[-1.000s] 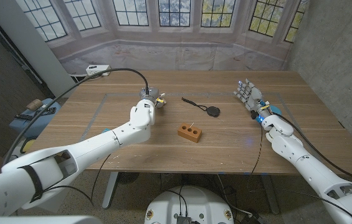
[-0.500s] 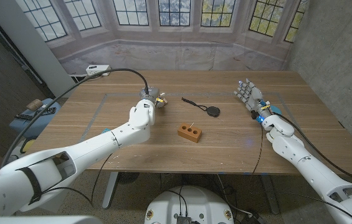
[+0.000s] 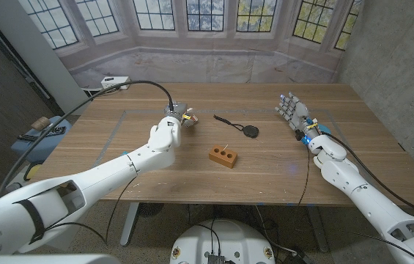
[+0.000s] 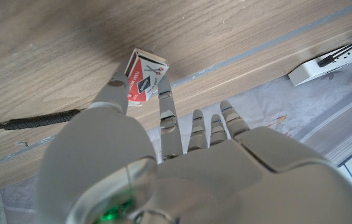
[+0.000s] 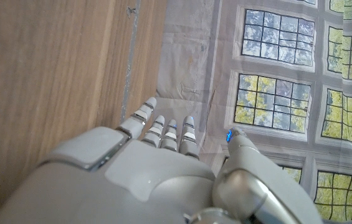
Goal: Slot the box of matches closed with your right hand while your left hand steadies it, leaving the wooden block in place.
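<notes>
A: So, where is the matchbox (image 4: 145, 75)?

B: Over the table (image 3: 141, 165), far side of its left half, in my left hand (image 3: 167, 130). In the left wrist view I have the red-and-white box pinched between thumb and a finger (image 4: 167, 109), with the other fingers straight and off it.

A: And the right hand (image 3: 295, 111)?

B: Well apart from it, over the right side of the table, holding nothing, fingers extended and slightly spread.

A: The wooden block (image 3: 223, 155)?

B: Mid-table, nearer me than the box, with a match standing in it. A black corded disc (image 3: 250, 131) lies just beyond it.
</notes>
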Controlling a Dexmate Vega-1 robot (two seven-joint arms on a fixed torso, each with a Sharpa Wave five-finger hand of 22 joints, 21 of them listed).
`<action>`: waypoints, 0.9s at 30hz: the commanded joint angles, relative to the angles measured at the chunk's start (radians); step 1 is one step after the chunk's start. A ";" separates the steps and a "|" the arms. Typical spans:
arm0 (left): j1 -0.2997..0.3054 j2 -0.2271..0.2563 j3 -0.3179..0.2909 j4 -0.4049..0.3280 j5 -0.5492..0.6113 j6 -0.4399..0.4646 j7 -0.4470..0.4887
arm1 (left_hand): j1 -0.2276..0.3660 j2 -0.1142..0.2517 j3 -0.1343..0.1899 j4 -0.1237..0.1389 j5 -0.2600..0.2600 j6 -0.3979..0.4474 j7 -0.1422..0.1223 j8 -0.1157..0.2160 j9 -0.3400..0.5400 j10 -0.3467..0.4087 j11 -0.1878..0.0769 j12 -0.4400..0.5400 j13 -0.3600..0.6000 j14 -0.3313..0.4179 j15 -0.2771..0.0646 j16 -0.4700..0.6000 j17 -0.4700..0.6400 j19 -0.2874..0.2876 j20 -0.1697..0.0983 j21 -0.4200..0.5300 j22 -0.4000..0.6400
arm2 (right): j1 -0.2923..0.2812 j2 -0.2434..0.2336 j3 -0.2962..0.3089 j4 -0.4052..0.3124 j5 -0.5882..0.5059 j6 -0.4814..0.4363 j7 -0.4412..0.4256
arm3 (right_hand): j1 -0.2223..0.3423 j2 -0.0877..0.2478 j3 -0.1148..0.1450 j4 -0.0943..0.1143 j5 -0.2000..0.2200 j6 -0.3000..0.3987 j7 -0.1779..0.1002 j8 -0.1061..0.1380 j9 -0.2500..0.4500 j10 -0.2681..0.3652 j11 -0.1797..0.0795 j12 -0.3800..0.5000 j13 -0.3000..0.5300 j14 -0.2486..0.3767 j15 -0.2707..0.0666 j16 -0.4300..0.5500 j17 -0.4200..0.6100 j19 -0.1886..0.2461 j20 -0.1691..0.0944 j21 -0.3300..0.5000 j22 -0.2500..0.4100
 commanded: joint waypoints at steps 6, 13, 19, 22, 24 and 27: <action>0.028 0.043 -0.030 -0.055 -0.026 -0.041 -0.007 | 0.014 0.000 -0.002 0.003 0.009 -0.001 0.000 -0.004 0.002 0.003 0.005 -0.005 -0.001 -0.005 0.007 -0.001 0.000 0.003 0.003 -0.003 0.001 | -0.023 -0.028 -0.013 -0.064 -0.025 -0.024 -0.037 | -0.009 -0.004 0.001 -0.004 -0.001 0.006 -0.002 -0.002 0.004 -0.001 0.006 0.001 0.003 -0.002 0.005 0.005 0.002 0.003 -0.004 0.003 0.005; 0.048 0.069 -0.051 -0.079 -0.045 -0.074 -0.009 | 0.014 0.001 -0.003 0.003 0.009 0.000 0.000 -0.005 0.002 0.005 0.004 -0.005 -0.001 -0.005 0.006 -0.001 0.000 0.004 0.001 -0.003 0.001 | -0.039 -0.063 -0.027 -0.118 -0.072 -0.043 -0.082 | -0.009 -0.004 0.001 -0.005 -0.001 0.007 -0.002 -0.002 0.004 -0.002 0.007 0.001 0.003 -0.002 0.005 0.005 0.002 0.003 -0.004 0.003 0.005; 0.061 0.083 -0.069 -0.092 -0.054 -0.101 -0.007 | 0.014 0.001 -0.004 0.003 0.009 0.001 -0.003 -0.006 0.003 0.006 0.002 -0.006 0.000 -0.004 0.006 -0.001 0.000 0.005 0.001 -0.003 0.001 | -0.048 -0.081 -0.037 -0.152 -0.100 -0.053 -0.107 | -0.009 -0.004 0.001 -0.006 -0.001 0.007 -0.002 -0.002 0.004 -0.003 0.007 0.001 0.003 -0.004 0.005 0.005 0.002 0.003 -0.003 0.003 0.005; 0.066 0.090 -0.078 -0.098 -0.060 -0.120 -0.007 | 0.014 0.002 -0.004 0.003 0.009 0.002 -0.003 -0.006 0.003 0.007 0.001 -0.005 0.000 -0.003 0.005 0.000 0.000 0.005 0.000 -0.003 0.001 | -0.052 -0.087 -0.041 -0.168 -0.113 -0.055 -0.117 | -0.009 -0.004 0.001 -0.007 -0.001 0.007 -0.002 -0.002 0.004 -0.003 0.007 0.001 0.003 -0.004 0.005 0.005 0.002 0.003 -0.004 0.003 0.005; 0.070 0.094 -0.084 -0.101 -0.064 -0.131 -0.007 | 0.014 0.002 -0.005 0.004 0.009 0.002 -0.003 -0.007 0.003 0.007 0.000 -0.006 0.000 -0.003 0.004 0.000 0.000 0.005 0.000 -0.003 0.001 | -0.055 -0.098 -0.046 -0.182 -0.130 -0.060 -0.130 | -0.009 -0.004 0.001 -0.007 -0.002 0.007 -0.002 -0.002 0.004 -0.002 0.007 0.001 0.003 -0.004 0.005 0.005 0.002 0.003 -0.004 0.003 0.005; 0.077 0.098 -0.096 -0.107 -0.077 -0.145 -0.011 | 0.014 0.002 -0.005 0.004 0.009 0.005 -0.004 -0.006 0.003 0.007 -0.001 -0.006 0.000 -0.003 0.004 -0.001 0.000 0.005 0.000 -0.003 0.001 | -0.061 -0.109 -0.050 -0.202 -0.148 -0.064 -0.144 | -0.009 -0.004 0.001 -0.008 -0.002 0.008 -0.003 -0.002 0.004 -0.003 0.007 0.001 0.003 -0.004 0.005 0.005 0.002 0.002 -0.003 0.003 0.005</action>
